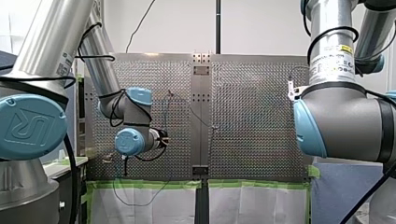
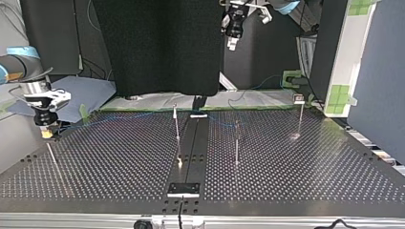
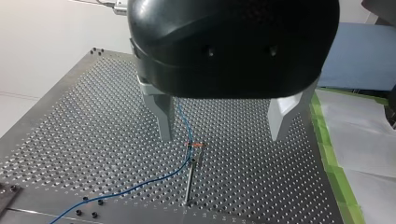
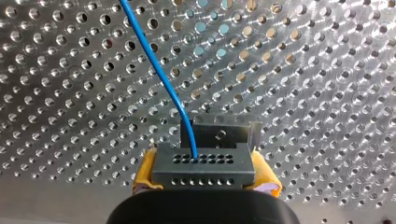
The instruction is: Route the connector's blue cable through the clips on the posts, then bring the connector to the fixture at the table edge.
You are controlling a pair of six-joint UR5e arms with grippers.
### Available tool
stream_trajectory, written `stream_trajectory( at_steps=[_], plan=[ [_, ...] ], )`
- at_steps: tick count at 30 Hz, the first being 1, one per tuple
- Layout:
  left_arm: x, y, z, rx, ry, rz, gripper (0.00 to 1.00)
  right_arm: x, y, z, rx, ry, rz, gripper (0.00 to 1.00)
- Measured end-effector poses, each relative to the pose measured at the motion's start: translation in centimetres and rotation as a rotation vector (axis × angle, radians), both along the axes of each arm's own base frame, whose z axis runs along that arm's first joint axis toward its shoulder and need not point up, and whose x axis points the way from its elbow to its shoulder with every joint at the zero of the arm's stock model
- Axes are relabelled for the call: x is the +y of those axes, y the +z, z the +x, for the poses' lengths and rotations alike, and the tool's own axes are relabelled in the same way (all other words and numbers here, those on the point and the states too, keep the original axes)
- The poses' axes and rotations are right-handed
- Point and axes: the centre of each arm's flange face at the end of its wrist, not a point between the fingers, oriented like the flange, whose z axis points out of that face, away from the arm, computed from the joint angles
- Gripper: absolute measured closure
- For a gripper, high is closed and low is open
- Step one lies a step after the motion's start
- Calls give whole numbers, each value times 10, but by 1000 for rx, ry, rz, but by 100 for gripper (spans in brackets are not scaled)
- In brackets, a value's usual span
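While my right gripper (image 4: 205, 177) clamps the connector (image 4: 203, 165), blue cable (image 4: 159, 70) trailing, just short of what may be the fixture (image 4: 219, 133), my left gripper (image 3: 224, 126) hangs open, empty. Likely the delivery step; next needs careful alignment.

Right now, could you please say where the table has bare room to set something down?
In the top view, the perforated metal table is bare between my right gripper and the dark centre strip, and right of the thin metal posts toward the near corner. It is crowded at the far middle, where the blue cable runs by the posts.
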Motion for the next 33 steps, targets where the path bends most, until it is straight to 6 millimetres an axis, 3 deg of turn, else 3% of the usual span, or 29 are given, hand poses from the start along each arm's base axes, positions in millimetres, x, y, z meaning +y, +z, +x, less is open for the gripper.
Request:
stream_trajectory(
  at_steps=[33],
  plan=[
    [0, 0, 0, 2, 0, 0, 0, -5, 4, 12, -45, 24, -11, 100]
  ],
)
